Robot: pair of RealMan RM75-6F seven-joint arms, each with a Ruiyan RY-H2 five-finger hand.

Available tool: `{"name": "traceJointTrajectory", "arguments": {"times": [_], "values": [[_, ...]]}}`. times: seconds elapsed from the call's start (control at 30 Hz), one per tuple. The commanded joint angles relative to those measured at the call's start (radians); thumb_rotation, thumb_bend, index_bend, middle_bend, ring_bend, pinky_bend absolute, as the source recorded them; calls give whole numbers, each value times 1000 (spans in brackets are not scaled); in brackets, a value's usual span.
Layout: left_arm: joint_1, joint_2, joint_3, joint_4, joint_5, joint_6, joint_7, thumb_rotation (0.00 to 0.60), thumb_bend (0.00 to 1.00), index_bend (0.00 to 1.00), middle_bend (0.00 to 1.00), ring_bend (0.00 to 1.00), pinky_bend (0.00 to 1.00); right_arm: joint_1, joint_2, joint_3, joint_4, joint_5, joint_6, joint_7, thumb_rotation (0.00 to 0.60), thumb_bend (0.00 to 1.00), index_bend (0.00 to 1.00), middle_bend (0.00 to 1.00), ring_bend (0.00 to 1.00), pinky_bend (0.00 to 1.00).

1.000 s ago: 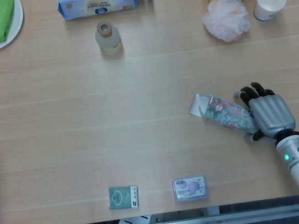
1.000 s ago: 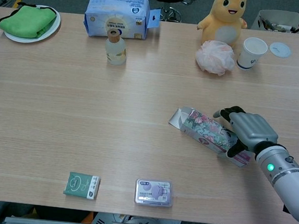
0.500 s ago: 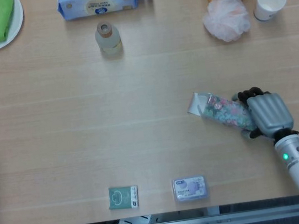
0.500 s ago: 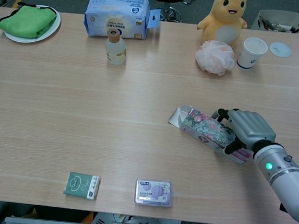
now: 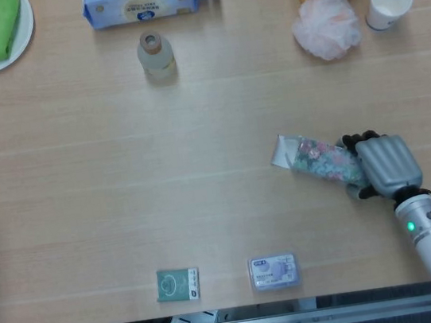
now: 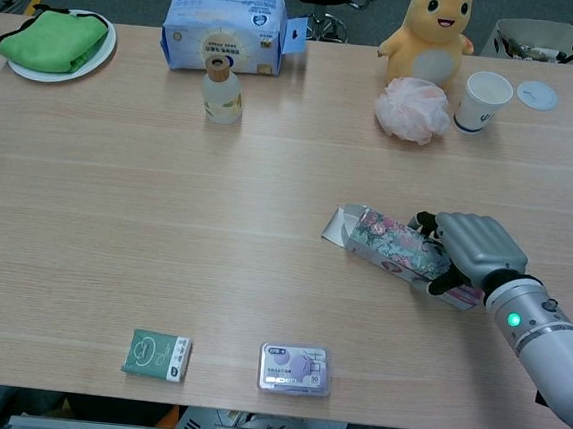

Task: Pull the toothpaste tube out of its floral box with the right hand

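The floral box (image 5: 324, 161) (image 6: 394, 244) lies flat on the table at the right, slanting from upper left to lower right. Its open flap (image 5: 285, 151) (image 6: 342, 226) points left. No toothpaste tube shows outside the box. My right hand (image 5: 387, 165) (image 6: 474, 249) lies over the box's right end with its fingers curled down around it, gripping it. A pink strip of the box's end (image 6: 460, 296) pokes out under the hand. My left hand is in neither view.
A small green packet (image 5: 177, 284) (image 6: 157, 354) and a purple-lidded case (image 5: 274, 271) (image 6: 296, 368) lie near the front edge. At the back stand a bottle (image 5: 156, 55), a tissue pack (image 5: 141, 1), a green cloth on a plate (image 6: 53, 40), a pink sponge (image 6: 411, 110), a plush toy (image 6: 436, 27) and a paper cup (image 6: 485, 100).
My right hand has stayed over the box's right end and its fingers have curled down around it. The box has barely moved.
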Motion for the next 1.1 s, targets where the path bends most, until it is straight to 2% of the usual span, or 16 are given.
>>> {"name": "traceJointTrajectory", "arguments": {"times": [0.03,0.23,0.4,0.83,1.1], "values": [[0,-1,0,2,0,-1,-1,600,171,11,0,0,240,-1,0,-1,0,-2,3,1,600,281,405,427,316,491],[0,0,-2,0,1,2,0,600,171,11,0,0,240,-4,17,6,-9,-4,8,16,600,301,414,435,325,500],[-2,5,-4,-9,5,5,9,600,171,11,0,0,240,-9,69,26,-50,-9,18,53,600,305,422,440,330,505],[-14,7,-7,-37,10,-1,46,600,171,11,0,0,240,15,363,63,-285,17,-16,76,600,308,427,442,334,507],[-17,12,-8,-54,14,1,56,600,171,11,0,0,240,77,520,84,-416,169,-29,-41,600,309,432,447,337,510]]}}
